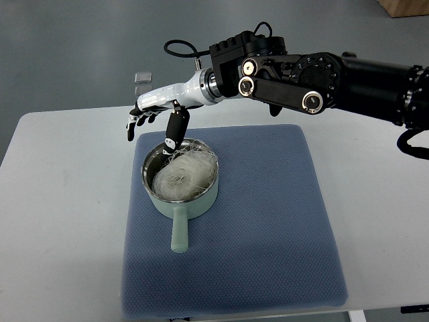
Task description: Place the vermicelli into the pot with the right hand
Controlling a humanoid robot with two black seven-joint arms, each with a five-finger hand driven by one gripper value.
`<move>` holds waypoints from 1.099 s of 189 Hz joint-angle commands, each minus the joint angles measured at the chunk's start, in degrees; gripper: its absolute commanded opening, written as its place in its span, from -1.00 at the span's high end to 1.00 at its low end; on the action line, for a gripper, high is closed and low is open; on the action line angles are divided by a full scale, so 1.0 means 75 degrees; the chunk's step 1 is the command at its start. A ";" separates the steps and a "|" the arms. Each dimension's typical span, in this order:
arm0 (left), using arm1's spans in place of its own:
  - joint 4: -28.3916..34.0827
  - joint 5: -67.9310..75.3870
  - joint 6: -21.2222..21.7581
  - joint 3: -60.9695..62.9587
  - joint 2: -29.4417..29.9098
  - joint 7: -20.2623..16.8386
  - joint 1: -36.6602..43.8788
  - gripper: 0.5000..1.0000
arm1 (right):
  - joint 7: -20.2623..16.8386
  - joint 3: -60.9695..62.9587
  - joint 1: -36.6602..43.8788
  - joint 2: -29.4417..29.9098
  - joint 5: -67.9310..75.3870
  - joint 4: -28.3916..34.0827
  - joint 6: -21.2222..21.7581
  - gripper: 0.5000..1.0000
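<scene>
Your right hand (151, 111) hangs over the pot's (179, 201) far rim, fingers spread, holding nothing; the vermicelli (179, 176) sits inside, so release looks done.

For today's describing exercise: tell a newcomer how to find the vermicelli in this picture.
Start at the blue mat on the white table. On its upper left part stands a pale green pot, handle pointing toward the camera. The vermicelli is the whitish, tangled nest inside it, just below the open right robot hand.
</scene>
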 commanded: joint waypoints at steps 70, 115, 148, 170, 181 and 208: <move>-0.0026 0.0035 -0.0002 0.0012 0.0000 -0.0001 -0.0013 -1.00 | 0.0020 0.4967 -0.3058 -0.1638 0.1502 -0.0052 -0.0596 -0.72; -0.0037 0.0070 -0.0002 0.0012 0.0000 0.0011 -0.0013 -1.00 | 0.0020 0.7558 -0.4911 -0.1462 0.2369 -0.0099 -0.1042 -0.72; -0.0084 0.0070 -0.0002 0.0012 0.0000 0.0011 -0.0013 -1.00 | 0.0020 0.8765 -0.5919 -0.1158 0.3776 -0.0416 -0.1147 -0.72; -0.0096 0.0082 -0.0002 0.0012 0.0000 0.0011 -0.0024 -1.00 | 0.0032 0.8847 -0.6153 -0.0947 0.4338 -0.1060 -0.1159 -0.72; -0.0096 0.0082 -0.0002 0.0012 0.0000 0.0011 -0.0024 -1.00 | 0.0032 0.8847 -0.6200 -0.0911 0.4502 -0.1341 -0.1124 -0.72; -0.0096 0.0082 -0.0002 0.0012 0.0000 0.0011 -0.0013 -1.00 | 0.0032 0.8847 -0.6399 -0.0888 0.4760 -0.1611 -0.1065 -0.72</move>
